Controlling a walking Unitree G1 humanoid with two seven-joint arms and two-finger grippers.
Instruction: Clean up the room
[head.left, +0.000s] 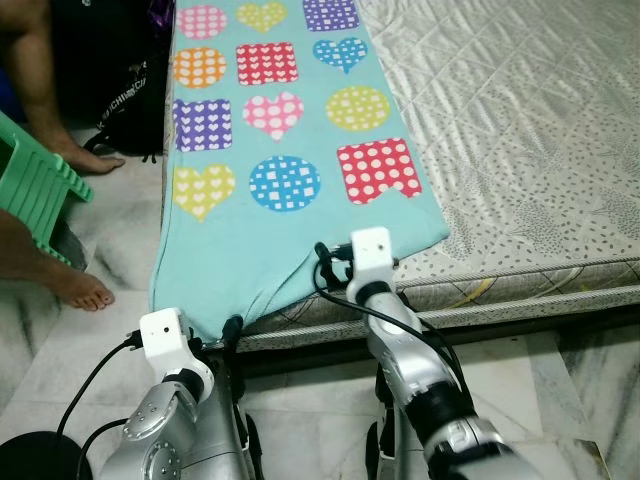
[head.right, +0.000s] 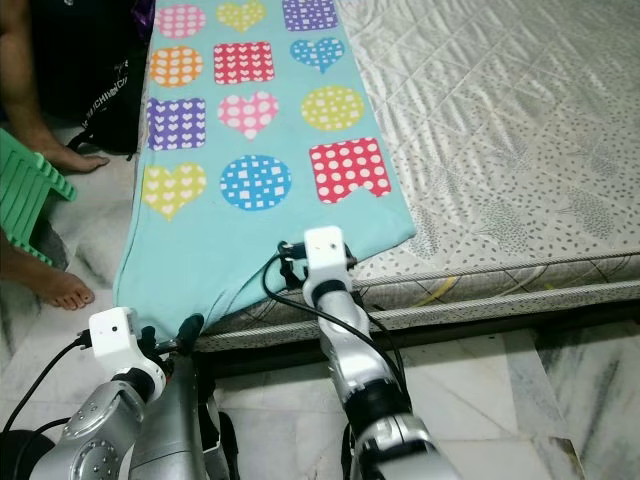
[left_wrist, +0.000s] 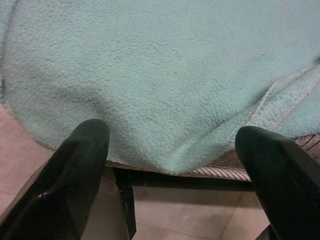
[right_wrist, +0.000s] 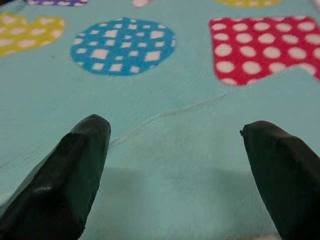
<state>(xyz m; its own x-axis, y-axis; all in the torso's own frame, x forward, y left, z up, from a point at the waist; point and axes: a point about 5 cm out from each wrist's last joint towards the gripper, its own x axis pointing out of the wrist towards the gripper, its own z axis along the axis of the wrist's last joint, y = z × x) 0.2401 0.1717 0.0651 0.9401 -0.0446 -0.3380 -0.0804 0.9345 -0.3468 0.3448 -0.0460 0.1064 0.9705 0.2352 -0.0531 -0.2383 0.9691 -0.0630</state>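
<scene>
A teal fleece blanket printed with coloured hearts, circles and squares lies along the left side of the bed, and its near end hangs over the bed's front edge. My right gripper is open just above the blanket's near end on the mattress, short of the blue circle and the red shape. My left gripper is open lower down, in front of the blanket's hanging hem, with the bed frame below it. In the left eye view, one left fingertip reaches the drooping corner.
The bed with its grey quilted cover takes up the right side. On the left a person's bare legs and feet stand on the marble floor beside a green plastic stool. A black bag sits behind, and a black round object lies at the bottom left.
</scene>
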